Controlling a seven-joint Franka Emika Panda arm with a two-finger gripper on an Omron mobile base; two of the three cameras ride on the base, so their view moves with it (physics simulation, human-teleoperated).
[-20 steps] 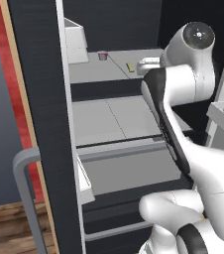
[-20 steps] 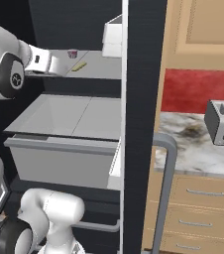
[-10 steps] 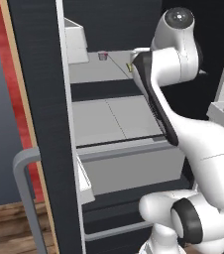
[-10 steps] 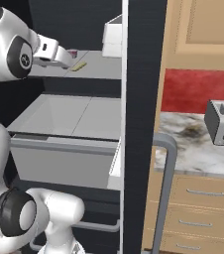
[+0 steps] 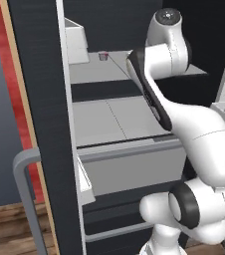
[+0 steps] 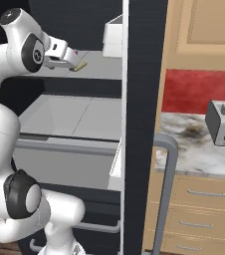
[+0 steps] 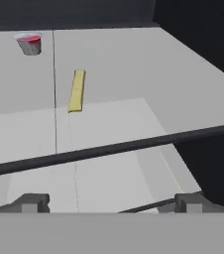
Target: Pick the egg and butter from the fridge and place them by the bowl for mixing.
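Left base view: the fridge (image 5: pixel 40 99) is seen with its black, finely ribbed door edge and a curved grey bar handle (image 5: pixel 27 199). Smooth light grey shelves (image 5: pixel 114 119) are noted inside. A small grey cup (image 5: pixel 103 56) with red contents stands on the upper shelf. The gripper is masked by the white arm.

Right base view: the gripper (image 6: pixel 73 59) is held over the upper shelf, its jaws poorly resolved. The butter (image 6: pixel 80 65), a thin pale-yellow stick, is partly covered by it. A metallic toaster (image 6: pixel 224 123) stands on the marbled counter (image 6: pixel 194 144).

Hand view: the fingertips (image 7: pixel 32 202) are set wide apart, nothing between them. The butter (image 7: pixel 77 90) lies flat ahead, well apart from them; the cup (image 7: pixel 29 43) stands beyond.
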